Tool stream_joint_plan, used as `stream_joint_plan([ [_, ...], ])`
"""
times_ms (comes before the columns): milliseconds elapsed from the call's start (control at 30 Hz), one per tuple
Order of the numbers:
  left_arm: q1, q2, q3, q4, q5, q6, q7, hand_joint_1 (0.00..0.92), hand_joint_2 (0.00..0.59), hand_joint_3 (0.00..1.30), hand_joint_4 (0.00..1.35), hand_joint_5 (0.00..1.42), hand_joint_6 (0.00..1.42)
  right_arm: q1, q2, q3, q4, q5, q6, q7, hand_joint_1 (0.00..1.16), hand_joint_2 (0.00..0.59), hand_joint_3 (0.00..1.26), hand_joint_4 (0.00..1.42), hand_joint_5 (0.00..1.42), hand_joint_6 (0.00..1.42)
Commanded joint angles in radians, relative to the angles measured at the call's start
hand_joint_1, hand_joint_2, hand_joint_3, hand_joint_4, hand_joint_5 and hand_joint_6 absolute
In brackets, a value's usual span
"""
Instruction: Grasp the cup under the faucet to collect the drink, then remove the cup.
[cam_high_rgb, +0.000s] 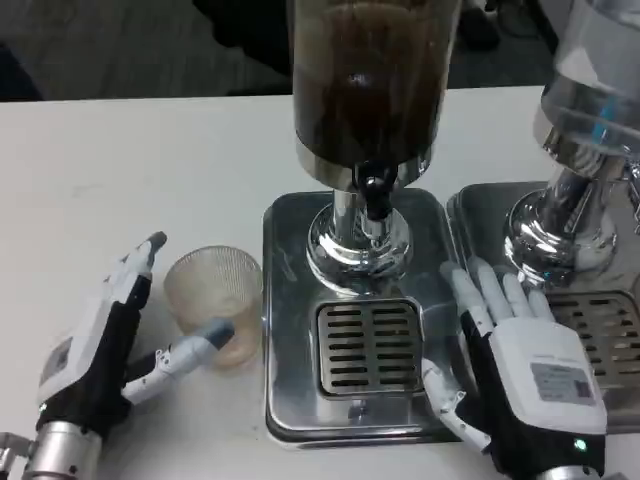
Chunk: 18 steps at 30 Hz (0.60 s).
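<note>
1. White-backed left hand (100, 345), near left: fingers spread around the cup (213, 305), a thumb tip touching its near side; grip not yet closed.
2. Right hand (520, 370), near right: fingers straight and apart, holding nothing, resting at the drip tray (290, 330) edge.
3. Cup: ribbed, clear, upright on the table, just left of the tray.
4. Faucet (376, 195), farther, over the grate (368, 345).
5. Step judged: grasping. Next: close, carry cup right beneath faucet.

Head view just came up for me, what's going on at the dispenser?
The left hand is open beside a ribbed translucent plastic cup on the white table, left of the steel drip tray. The cup is not under the black faucet of the dark-drink dispenser. The right hand rests open beside the tray.
</note>
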<state>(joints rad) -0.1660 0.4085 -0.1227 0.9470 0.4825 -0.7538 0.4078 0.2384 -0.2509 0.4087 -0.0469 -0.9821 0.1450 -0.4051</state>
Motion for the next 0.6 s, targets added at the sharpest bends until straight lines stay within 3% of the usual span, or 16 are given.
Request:
stream_joint_plan([
  [33,-0.034,-0.02,-0.033,0.037,0.023,-0.042,0.052,0.088,0.0,0.0,0.0,0.0,0.0,0.01,0.0,0.003,-0.02,-0.014,0.009,0.0,0.21,0.535,0.06,0.0,0.0,0.0],
  [200,-0.057,-0.045,-0.073,0.068,0.052,-0.046,0.102,0.113,0.0,0.0,0.0,0.0,0.0,0.019,0.006,0.011,-0.028,-0.024,0.014,0.006,0.22,0.532,0.06,0.0,0.0,0.0],
  [300,-0.068,-0.049,-0.087,0.084,0.058,-0.036,0.115,0.174,0.003,0.0,0.0,0.0,0.0,0.023,0.007,0.013,-0.034,-0.026,0.017,0.009,0.22,0.531,0.06,0.0,0.0,0.0],
  [600,-0.096,-0.071,-0.1,0.118,0.036,-0.032,0.13,0.258,0.018,0.0,0.0,0.0,0.0,0.034,0.001,0.009,-0.056,-0.025,0.027,0.021,0.23,0.53,0.06,0.0,0.0,0.0],
])
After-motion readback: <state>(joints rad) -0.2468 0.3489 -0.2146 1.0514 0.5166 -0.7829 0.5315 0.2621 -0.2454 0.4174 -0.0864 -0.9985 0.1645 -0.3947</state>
